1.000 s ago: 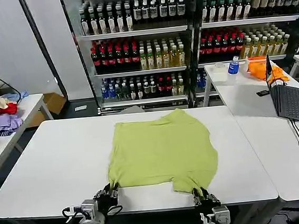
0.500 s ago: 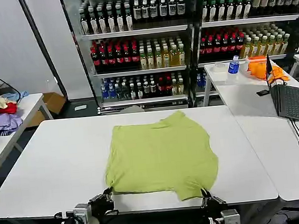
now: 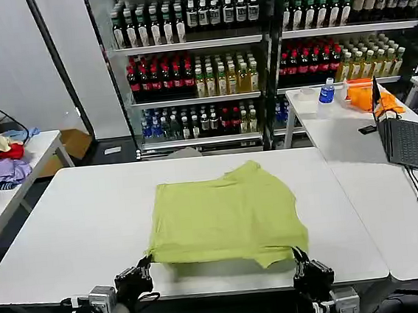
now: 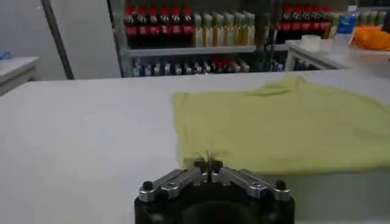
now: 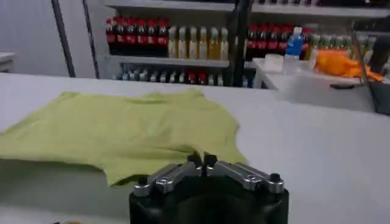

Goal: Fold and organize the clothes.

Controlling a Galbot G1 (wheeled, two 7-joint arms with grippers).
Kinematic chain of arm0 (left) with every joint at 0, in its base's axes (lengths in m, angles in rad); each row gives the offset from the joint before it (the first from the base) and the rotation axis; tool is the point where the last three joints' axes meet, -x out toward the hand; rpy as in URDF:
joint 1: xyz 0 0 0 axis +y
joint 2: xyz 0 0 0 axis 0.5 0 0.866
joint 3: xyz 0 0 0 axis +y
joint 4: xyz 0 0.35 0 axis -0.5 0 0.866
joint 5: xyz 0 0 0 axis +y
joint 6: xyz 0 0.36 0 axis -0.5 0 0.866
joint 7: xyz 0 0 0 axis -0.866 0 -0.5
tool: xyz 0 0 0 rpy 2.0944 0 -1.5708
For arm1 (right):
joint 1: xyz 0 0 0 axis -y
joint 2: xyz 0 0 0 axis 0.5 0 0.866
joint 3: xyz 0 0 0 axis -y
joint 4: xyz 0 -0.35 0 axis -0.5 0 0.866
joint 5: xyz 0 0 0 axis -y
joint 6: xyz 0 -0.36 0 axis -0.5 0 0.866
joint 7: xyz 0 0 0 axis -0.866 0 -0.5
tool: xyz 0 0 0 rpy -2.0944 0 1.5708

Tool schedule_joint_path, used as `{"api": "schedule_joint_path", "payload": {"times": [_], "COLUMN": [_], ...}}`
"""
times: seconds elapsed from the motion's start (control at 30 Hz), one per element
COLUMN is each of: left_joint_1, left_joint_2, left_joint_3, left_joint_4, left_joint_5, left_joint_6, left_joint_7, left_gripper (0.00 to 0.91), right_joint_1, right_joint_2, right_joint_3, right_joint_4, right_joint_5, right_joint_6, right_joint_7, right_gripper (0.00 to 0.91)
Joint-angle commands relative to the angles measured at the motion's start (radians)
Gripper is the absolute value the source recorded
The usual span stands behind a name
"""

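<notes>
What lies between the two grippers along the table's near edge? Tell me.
In the head view, the T-shirt's lifted near hem spans from the left gripper to the right gripper, each shut on a corner, with bare white table below.

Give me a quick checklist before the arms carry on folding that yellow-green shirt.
1. Left end effector shut on the near left corner of the lime yellow-green cotton T-shirt: ok.
2. Right end effector shut on the near right corner: ok.
3. Near hem lifted off the white table: ok.
4. Far edge lying flat on the table: ok.
5. Printed graphic side up or down: cannot tell.
</notes>
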Motion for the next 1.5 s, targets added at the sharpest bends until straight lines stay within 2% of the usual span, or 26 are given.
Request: {"api": "schedule_joint_path", "payload": {"times": [0.03,0.27,0.43,0.83,0.87,0.9,0.93,1.1,1.33,1.5], "left_joint_1": [-0.132,-0.232,-0.273,-0.307,-0.307,-0.307,-0.307,-0.304,-0.277,-0.248], "left_joint_2": [0.018,0.016,0.007,-0.029,-0.031,-0.033,-0.037,-0.048,-0.047,-0.041], "left_joint_3": [0.037,0.085,0.114,0.154,0.155,0.156,0.157,0.155,0.132,0.112], "left_joint_4": [0.113,0.201,0.248,0.3,0.303,0.304,0.305,0.307,0.288,0.278], "left_joint_5": [-0.001,0.02,0.055,0.093,0.096,0.097,0.098,0.105,0.105,0.104], "left_joint_6": [-0.004,-0.008,-0.017,-0.03,-0.031,-0.031,-0.031,-0.034,-0.056,-0.062], "left_joint_7": [0.004,0.012,0.018,0.026,0.027,0.027,0.028,0.028,0.027,0.028], "left_gripper": [0.02,0.02,0.02,0.03,0.252,0.443,0.897,0.907,0.907,0.907], "right_joint_1": [0.237,0.361,0.43,0.476,0.474,0.472,0.468,0.446,0.381,0.316], "right_joint_2": [-0.054,-0.065,-0.058,-0.034,-0.032,-0.031,-0.027,-0.009,0.0,0.002], "right_joint_3": [-0.042,-0.089,-0.124,-0.154,-0.155,-0.156,-0.157,-0.156,-0.128,-0.078], "right_joint_4": [-0.137,-0.255,-0.346,-0.441,-0.445,-0.446,-0.448,-0.444,-0.383,-0.327], "right_joint_5": [-0.003,-0.011,-0.05,-0.135,-0.14,-0.145,-0.158,-0.173,-0.156,-0.146], "right_joint_6": [0.008,0.009,0.033,0.059,0.059,0.058,0.049,0.034,0.079,0.083], "right_joint_7": [-0.019,-0.028,-0.038,-0.048,-0.049,-0.05,-0.047,-0.045,-0.046,-0.045], "right_gripper": [0.0,0.0,0.0,0.0,0.443,0.846,0.907,0.907,0.907,0.907]}}
